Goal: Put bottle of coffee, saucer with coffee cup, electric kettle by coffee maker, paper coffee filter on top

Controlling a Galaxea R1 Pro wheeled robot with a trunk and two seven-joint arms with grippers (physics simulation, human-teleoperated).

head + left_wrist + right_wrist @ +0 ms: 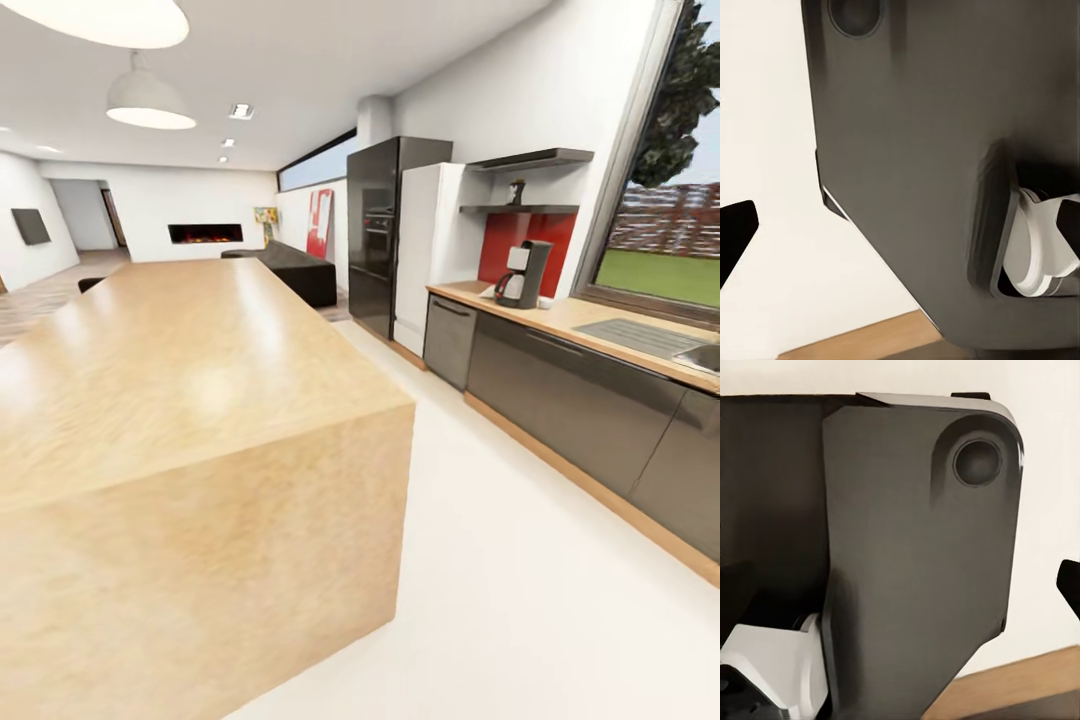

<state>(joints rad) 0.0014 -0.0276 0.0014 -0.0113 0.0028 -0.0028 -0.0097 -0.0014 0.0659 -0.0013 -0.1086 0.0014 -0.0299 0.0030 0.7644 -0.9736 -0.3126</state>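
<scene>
The coffee maker, black with a white upper front, stands on the kitchen countertop along the right wall, in front of a red backsplash. Above it, the dark kitchen shelf carries a small dark object that looks like the bottle of coffee. A small pale thing lies at the coffee maker's base, too small to name. In the left wrist view my left gripper is open and holds nothing, with one black fingertip against the white floor. My right gripper is likewise open and holds nothing.
The big tan island takes up the left and front of the head view. A white floor aisle runs between it and the grey cabinet fronts. A black fridge, a white tall cabinet and a sink line the right wall.
</scene>
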